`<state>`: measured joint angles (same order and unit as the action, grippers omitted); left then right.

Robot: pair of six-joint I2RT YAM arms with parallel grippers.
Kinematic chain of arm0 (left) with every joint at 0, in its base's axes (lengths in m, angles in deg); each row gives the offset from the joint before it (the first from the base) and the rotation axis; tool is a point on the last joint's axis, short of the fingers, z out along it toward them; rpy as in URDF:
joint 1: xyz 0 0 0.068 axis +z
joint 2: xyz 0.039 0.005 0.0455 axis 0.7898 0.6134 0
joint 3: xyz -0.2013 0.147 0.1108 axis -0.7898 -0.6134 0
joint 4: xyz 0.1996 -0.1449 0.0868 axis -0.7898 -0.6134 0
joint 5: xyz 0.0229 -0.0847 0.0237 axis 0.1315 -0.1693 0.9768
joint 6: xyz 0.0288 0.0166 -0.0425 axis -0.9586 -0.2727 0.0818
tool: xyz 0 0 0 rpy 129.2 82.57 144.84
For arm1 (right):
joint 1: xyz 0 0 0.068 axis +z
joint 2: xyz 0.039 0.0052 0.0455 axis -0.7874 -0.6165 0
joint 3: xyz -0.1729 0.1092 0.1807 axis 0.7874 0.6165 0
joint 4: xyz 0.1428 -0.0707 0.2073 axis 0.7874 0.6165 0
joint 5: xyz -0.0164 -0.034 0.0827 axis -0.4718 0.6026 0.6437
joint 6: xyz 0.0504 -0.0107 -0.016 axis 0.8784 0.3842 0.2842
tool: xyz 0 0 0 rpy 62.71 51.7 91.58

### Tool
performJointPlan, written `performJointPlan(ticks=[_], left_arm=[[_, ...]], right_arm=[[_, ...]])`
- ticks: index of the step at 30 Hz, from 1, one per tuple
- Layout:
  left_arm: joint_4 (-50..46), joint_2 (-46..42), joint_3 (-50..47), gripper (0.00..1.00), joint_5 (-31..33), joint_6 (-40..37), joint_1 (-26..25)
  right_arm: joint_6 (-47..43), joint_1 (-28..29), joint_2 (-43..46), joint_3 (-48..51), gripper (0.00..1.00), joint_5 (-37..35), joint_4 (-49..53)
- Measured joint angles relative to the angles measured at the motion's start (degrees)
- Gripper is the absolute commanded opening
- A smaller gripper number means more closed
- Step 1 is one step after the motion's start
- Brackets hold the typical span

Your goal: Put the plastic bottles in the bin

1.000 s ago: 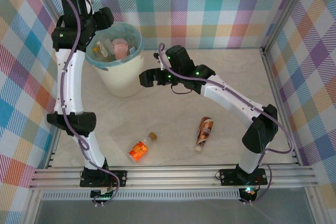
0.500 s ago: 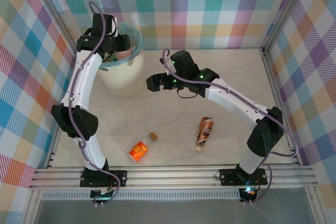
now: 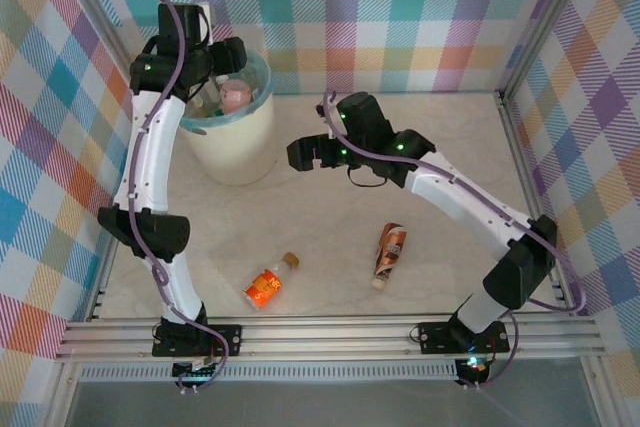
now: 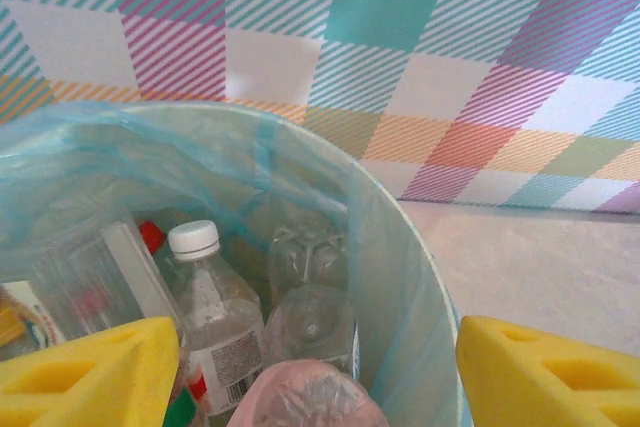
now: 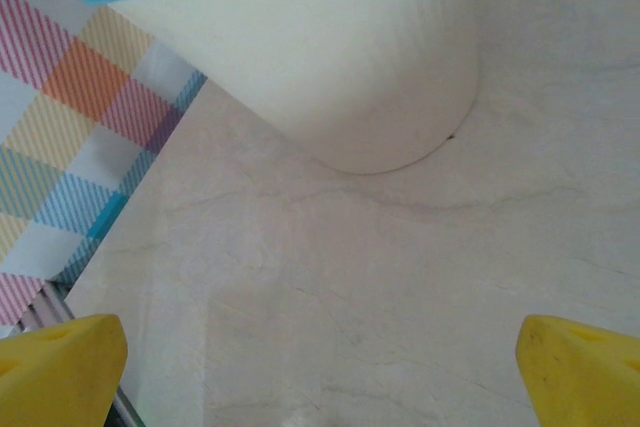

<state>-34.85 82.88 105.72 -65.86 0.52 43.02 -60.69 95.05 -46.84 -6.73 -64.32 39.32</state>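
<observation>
Fingers on my left arm (image 4: 80,367) spread apart, empty, over round cream-white teal-lined plastic bin (image 4: 400,287); clear plastic bottles (image 4: 215,317) lie inside, below them. Right fingers (image 5: 60,367) wide, empty, bin wall ahead.

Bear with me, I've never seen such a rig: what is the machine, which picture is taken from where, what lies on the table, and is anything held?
Two robot arms are bolted at the near edge of the table, each ending in a two-finger gripper. One picture looks down from above and behind them. The other two come from cameras on the wrists; the yellow shapes at their bottom corners are that gripper's own fingers. The left gripper hangs open over the bin, looking in at bottles lying inside. The right gripper hovers open beside the bin, above the table. An orange bottle and a brown-labelled bottle lie on the table. Neither gripper holds anything.
</observation>
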Motion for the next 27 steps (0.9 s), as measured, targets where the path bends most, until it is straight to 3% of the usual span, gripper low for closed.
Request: performJointPlan(ticks=[2,8,14,19,27], left_arm=[[1.4,-3.2,-4.0,0.74,0.3,0.2,-0.3],[9.1,-20.2,-28.2,0.73,0.9,0.3,-4.6],[20.1,-33.7,-50.6,0.73,0.7,-1.4,-18.9],[25.5,-34.4,-60.3,0.74,-0.5,-3.8,-27.7],[27.5,-31.1,-63.7,0.74,-2.3,-3.2,-29.9]], right_arm=[[0.3,-0.2,3.0,1.9,1.0,-2.5,1.0],[4.2,-1.9,15.0,16.5,1.0,-9.8,7.0],[11.1,-2.6,22.2,33.4,0.99,-13.8,15.0],[16.3,-2.6,25.2,42.6,0.88,-13.2,16.7],[20.7,-2.6,20.7,48.9,0.79,-8.9,9.6]])
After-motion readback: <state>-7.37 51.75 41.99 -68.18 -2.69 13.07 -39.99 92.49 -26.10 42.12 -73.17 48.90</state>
